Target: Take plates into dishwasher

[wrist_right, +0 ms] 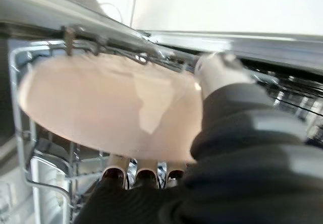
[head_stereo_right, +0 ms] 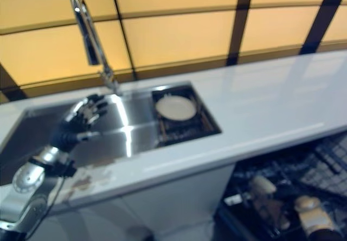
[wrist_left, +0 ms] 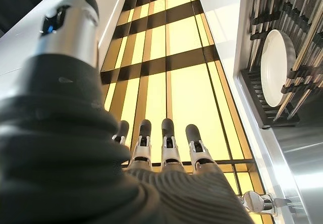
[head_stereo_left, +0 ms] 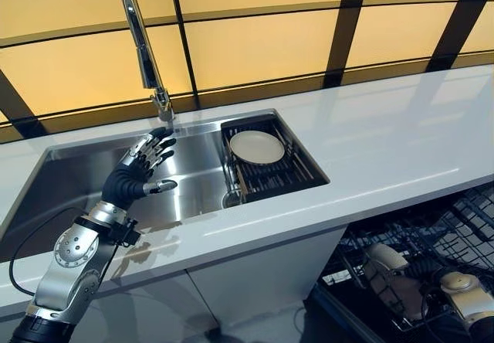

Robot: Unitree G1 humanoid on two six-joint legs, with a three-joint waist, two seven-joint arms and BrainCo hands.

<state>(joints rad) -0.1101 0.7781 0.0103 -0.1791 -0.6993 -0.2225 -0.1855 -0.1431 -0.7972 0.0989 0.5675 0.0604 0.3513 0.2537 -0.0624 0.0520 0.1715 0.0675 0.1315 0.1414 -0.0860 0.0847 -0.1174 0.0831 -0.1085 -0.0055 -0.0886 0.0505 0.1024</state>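
The left robot hand (head_stereo_left: 143, 165) hangs over the sink (head_stereo_left: 69, 177), fingers spread and loosely straight, holding nothing. The nearest plate still to be taken (head_stereo_left: 256, 147) lies flat on the dark rack (head_stereo_left: 297, 174) set in the sink's right end, so it sits to the right of this robot hand and a little farther from the robot, near but not touching. The plate is round, so no long axis matters; what counts is that it lies face up with its rim resting on the rack bars. The tap (head_stereo_left: 143, 49) stands just behind the robot hand.

The right robot hand (wrist_right: 222, 133) is down at the open dishwasher (head_stereo_left: 432, 250) below the white surface (head_stereo_left: 386, 138), thumb and fingers opening around a pale plate (wrist_right: 106, 108) in the wire basket (wrist_right: 30, 168). That plate is being let go. The left robot hand is clearly the nearer one to the plate in the sink.
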